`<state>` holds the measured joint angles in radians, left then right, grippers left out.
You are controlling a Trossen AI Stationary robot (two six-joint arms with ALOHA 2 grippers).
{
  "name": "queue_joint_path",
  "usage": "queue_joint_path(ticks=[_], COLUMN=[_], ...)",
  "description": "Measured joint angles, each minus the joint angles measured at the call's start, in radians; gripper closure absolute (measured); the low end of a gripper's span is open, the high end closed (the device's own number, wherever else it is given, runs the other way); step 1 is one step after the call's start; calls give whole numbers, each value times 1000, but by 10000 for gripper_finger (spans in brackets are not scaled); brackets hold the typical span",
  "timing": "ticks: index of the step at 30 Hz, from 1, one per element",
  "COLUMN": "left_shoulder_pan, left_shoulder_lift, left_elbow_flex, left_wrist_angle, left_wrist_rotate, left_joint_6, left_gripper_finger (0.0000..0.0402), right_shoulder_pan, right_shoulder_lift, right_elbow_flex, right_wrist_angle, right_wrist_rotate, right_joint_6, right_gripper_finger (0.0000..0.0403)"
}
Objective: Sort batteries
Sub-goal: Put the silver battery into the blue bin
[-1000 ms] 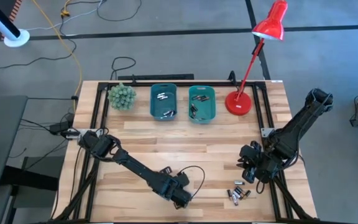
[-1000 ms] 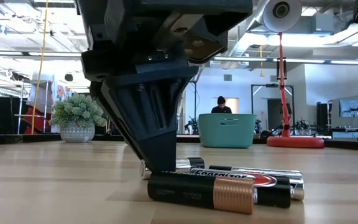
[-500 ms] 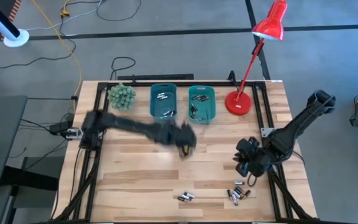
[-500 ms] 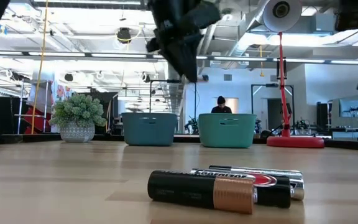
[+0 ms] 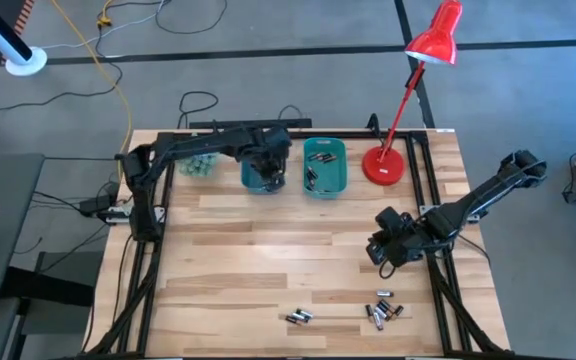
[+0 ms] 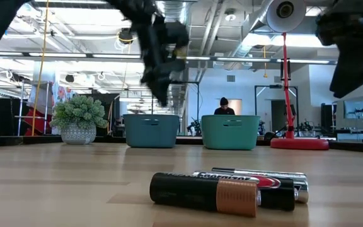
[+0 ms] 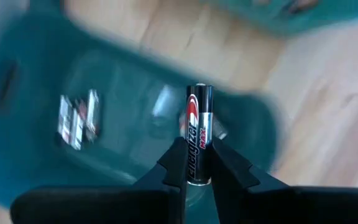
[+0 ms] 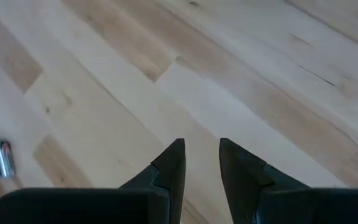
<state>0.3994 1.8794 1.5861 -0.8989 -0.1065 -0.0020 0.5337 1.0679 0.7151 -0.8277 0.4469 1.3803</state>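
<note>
Gripping a black and red battery (image 7: 198,134) upright between its fingertips, the left gripper (image 7: 197,163) now hangs over the left teal bin (image 5: 250,172), which already holds a few cells. 1 second ago this arm was low at the front of the table, down among the loose batteries; half a second ago it was mid-swing across the boards. That puts the carry nearly done, and I judge the release into the bin comes next. The right teal bin (image 5: 340,172) sits just beside it, by the red lamp (image 5: 405,90). The right gripper (image 8: 201,163) hovers with its fingers parted and empty over bare wood, near the remaining batteries (image 5: 382,310) at the table's front edge.
</note>
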Motion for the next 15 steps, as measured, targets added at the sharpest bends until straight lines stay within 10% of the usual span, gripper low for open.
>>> queue_joint_path(ticks=[15], left_shoulder_pan=[137], left_shoulder_lift=[30], left_elbow_flex=[-185], left_wrist_angle=[165], left_wrist_rotate=[156], left_joint_6=[135], left_gripper_finger=[364], right_shoulder_pan=[-110], right_shoulder_lift=[0], right_elbow_flex=[0], right_wrist_angle=[-2], right_wrist_rotate=[0], right_joint_6=[44], right_gripper_finger=[287])
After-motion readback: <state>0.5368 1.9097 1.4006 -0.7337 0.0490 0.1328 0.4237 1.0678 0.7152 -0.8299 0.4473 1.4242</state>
